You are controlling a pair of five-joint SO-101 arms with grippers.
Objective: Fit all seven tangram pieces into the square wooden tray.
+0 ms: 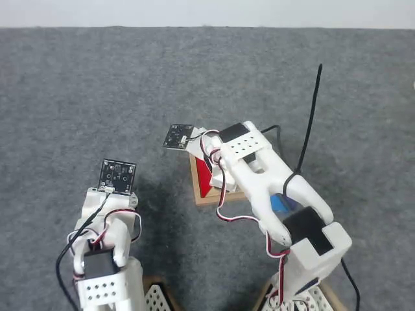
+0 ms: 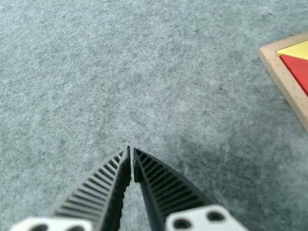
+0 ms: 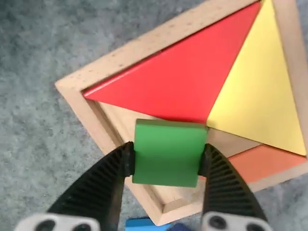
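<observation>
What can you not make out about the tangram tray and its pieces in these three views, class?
High view: the right arm covers most of the tray; the pieces in it cannot be counted.
Right wrist view: the green piece in the right gripper hides the tray floor beneath it; the blue piece is cut off by the picture's edge.
Left wrist view: the tray runs off the edge past one corner.

Grey worktop [image 1: 97, 84] was fuzzy, carpet-like, same texture edge to edge. Pale plain wall [image 1: 194, 13] ran as narrow strip beyond far edge. Light was soft, even; faint dark shadows lay near worktop middle.
</observation>
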